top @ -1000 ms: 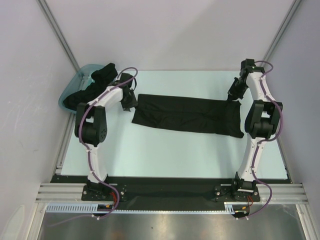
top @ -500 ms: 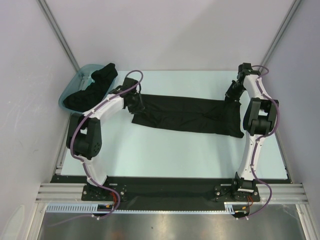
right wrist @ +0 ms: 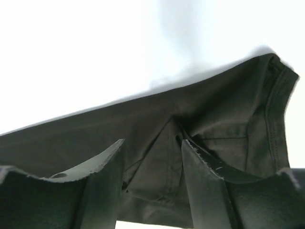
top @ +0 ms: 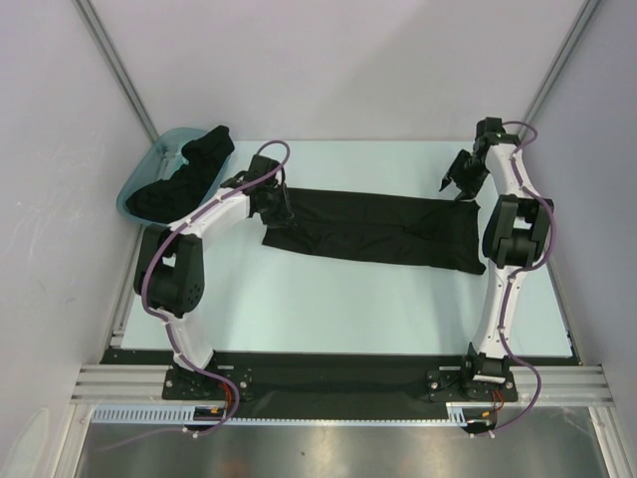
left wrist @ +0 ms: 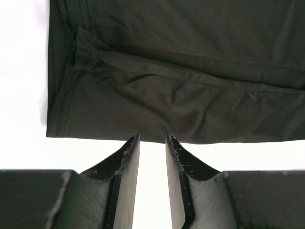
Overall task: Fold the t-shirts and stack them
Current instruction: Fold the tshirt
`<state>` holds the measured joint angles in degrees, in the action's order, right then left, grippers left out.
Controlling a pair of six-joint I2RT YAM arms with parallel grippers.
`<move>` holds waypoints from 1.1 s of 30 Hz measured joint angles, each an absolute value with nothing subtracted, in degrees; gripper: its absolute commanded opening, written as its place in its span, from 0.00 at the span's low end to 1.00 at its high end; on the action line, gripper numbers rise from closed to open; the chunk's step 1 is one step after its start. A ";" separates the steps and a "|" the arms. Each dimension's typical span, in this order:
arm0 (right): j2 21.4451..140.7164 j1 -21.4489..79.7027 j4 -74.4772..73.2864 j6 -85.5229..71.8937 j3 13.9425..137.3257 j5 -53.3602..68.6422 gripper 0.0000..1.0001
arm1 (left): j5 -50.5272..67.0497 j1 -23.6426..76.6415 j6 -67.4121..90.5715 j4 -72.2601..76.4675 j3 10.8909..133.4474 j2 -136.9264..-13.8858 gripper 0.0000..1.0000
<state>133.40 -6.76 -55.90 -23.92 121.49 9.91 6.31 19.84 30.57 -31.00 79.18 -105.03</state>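
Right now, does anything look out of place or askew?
The tub sits tilted past the table's far-left corner, black shirts heaped above its rim. The strip-folded shirt lies slightly slanted, its right end rumpled. Nothing damaged.

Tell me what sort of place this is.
Probably a robotics lab cell: white walls with aluminium framing, left arm and right arm bolted to a rail, black t-shirt laid on a pale table.

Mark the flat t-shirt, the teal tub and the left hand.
flat t-shirt (top: 373, 227): top external view, middle of the cloth.
teal tub (top: 140, 173): top external view, its left rim.
left hand (left wrist: 151, 138): left wrist view, midway between the fingertips.
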 measured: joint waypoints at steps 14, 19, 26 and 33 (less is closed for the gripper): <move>109.62 -4.73 -49.76 -26.04 86.43 19.44 0.58 | 8.21 19.84 30.41 -31.05 75.46 -103.48 0.33; 109.60 -3.33 -43.38 -27.90 79.72 21.58 0.60 | 8.43 19.84 30.37 -32.32 74.13 -101.71 0.33; 110.56 -3.40 -37.34 -29.34 78.54 22.20 0.51 | 8.67 19.73 30.00 -34.00 73.80 -99.37 0.33; 114.32 -3.40 -35.46 -29.78 78.89 21.89 0.48 | 8.54 19.57 29.87 -34.50 72.84 -98.35 0.33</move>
<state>114.32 -3.40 -35.46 -29.78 78.89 21.89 8.54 19.57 29.87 -34.50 72.84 -98.35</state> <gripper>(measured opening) 0.489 0.334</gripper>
